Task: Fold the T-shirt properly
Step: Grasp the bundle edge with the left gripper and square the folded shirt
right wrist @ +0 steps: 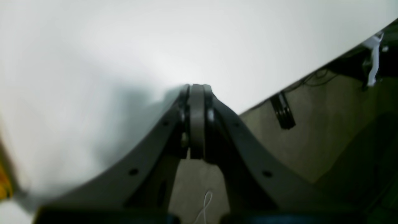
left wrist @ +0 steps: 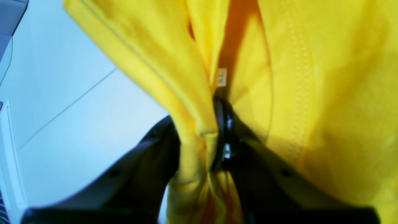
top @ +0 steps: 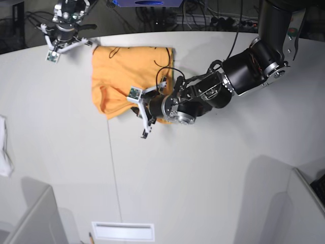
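Cloth edge at the far left, orange shirt at table centre.
White cloth [top: 4,147] lies on the table [top: 203,183]; the right gripper [top: 65,40], pressed together on nothing, sits beside the T-shirt [top: 122,76]; the left gripper [top: 137,104] pinches a bunched fold of it near a small white tag [left wrist: 222,77].
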